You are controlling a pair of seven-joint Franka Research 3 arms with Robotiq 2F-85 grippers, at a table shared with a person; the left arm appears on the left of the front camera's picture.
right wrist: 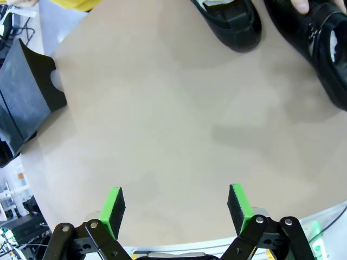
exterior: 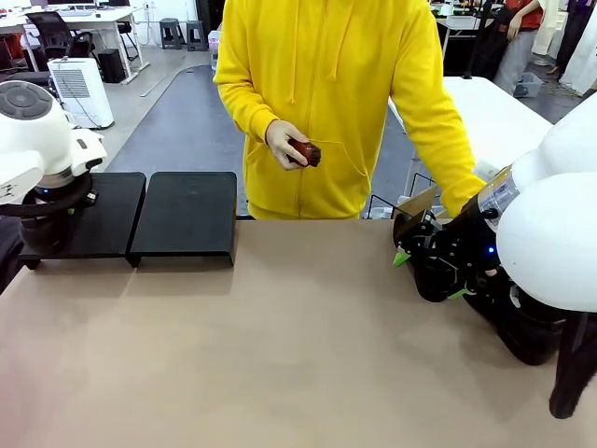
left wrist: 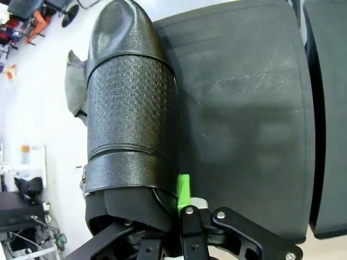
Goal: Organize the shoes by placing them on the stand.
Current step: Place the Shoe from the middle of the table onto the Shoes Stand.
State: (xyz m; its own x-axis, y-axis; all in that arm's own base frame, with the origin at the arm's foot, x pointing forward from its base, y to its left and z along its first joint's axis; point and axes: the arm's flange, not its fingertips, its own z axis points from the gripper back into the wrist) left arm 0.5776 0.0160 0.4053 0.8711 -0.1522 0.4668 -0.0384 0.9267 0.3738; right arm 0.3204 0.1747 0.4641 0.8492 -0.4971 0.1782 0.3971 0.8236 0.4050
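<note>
The left tool [left wrist: 171, 197] is clamped tight on the heel rim of a black shoe [left wrist: 130, 108], with one green pad pressed against its side. The shoe runs straight ahead of the fingers, embossed with a fine square grid, its rounded toe pebbled. Just beside it, on the pad's side, lies the stand [left wrist: 244, 108], a matte, faintly grainy flat panel. The right tool [right wrist: 176, 208] gapes wide, holding nothing, above the smooth tan table [right wrist: 173, 124]. Far ahead of its pads sit a glossy shoe [right wrist: 230, 19] and a second glossy shoe [right wrist: 320, 43].

My left gripper [left wrist: 174, 201]: jaws clamped on shoe [left wrist: 130, 108] collar. My right gripper [right wrist: 177, 208]: jaws spread wide, empty, hovering high.
</note>
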